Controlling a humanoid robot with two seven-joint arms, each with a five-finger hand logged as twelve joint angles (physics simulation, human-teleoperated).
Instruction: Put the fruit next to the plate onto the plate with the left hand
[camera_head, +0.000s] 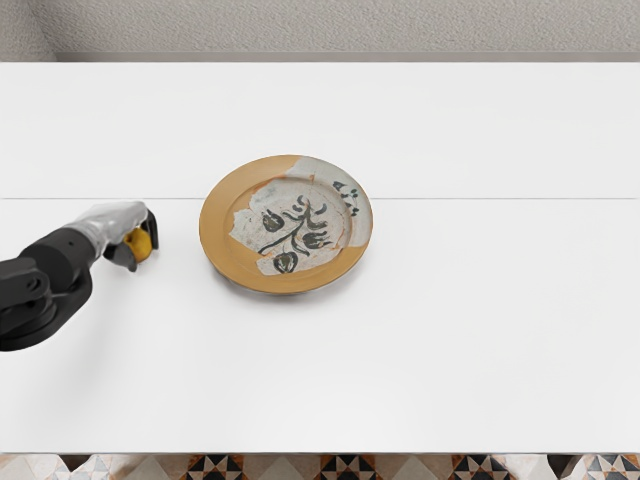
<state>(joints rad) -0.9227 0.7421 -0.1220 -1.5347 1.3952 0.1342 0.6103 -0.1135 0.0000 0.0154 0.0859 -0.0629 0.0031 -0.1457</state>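
A round ochre plate with a pale centre and a dark painted plant motif lies near the middle of the white table. To its left my left hand comes in from the left edge, its fingers curled around a small yellow-orange fruit. Only a part of the fruit shows between the fingers. Hand and fruit sit at table level, a short gap away from the plate's left rim. No right arm shows in the head view.
The white table stretches wide to the right and front of the plate. Its front edge runs along the bottom, with patterned floor tiles below. A wall base runs behind the far edge.
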